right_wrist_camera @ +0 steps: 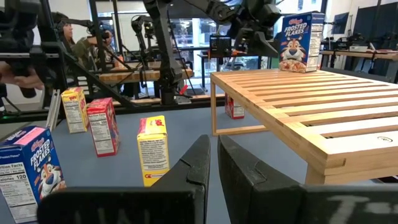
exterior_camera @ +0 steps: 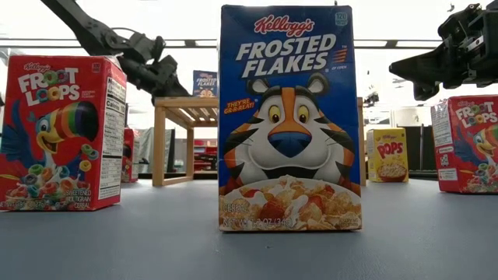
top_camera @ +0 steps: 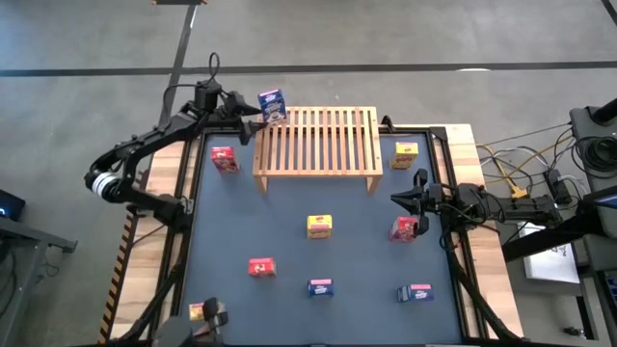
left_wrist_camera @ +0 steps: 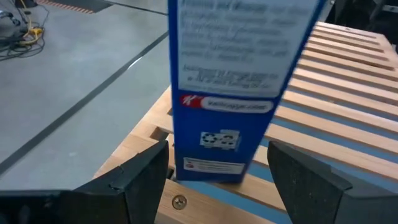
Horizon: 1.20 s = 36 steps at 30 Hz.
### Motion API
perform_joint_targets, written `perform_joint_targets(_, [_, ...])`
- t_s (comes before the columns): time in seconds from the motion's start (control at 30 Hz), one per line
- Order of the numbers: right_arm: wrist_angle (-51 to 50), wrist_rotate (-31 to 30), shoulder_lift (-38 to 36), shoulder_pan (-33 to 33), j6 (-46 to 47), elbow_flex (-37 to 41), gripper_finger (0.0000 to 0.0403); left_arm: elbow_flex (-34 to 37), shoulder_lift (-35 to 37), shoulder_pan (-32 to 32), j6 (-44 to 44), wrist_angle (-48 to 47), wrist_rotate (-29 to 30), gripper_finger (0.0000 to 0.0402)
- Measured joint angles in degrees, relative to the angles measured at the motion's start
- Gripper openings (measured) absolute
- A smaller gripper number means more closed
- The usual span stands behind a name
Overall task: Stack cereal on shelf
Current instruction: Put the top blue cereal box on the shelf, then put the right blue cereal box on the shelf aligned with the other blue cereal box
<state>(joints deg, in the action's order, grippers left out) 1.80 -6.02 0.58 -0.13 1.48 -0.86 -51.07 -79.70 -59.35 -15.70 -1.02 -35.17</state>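
The left pincer [top_camera: 253,116], fingers apart, is just short of an upright blue cardboard cereal box [top_camera: 272,104] standing on the slatted light-wood rack's [top_camera: 318,145] corner; the right pincer [top_camera: 397,200], fingers together, is waiting beside a red box [top_camera: 404,228].

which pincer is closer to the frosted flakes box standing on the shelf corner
Left. The left pincer sits open right at the blue Frosted Flakes box, its fingertips just short of it. The right pincer, shut, hangs past the wooden shelf's opposite end, by a red Froot Loops box.

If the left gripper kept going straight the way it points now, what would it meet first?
The blue Frosted Flakes box standing on the corner of the wooden rack. The left gripper is open, its fingertips just short of the box, apparently not touching it.
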Motion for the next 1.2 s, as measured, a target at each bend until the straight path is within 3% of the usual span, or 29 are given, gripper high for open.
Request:
perform_joint_targets(0.9, [0.0, 0.0, 0.0, 0.0, 0.0, 0.0, 0.0022, -1.6, -2.1, -0.2, -0.5, 1.8, 3.9, 0.0257])
perform_joint_targets(1.2, [0.0, 0.0, 0.0, 0.0, 0.0, 0.0, 0.0022, -1.6, -1.6, -0.3, -3.9, -5.2, 4.3, 0.0257])
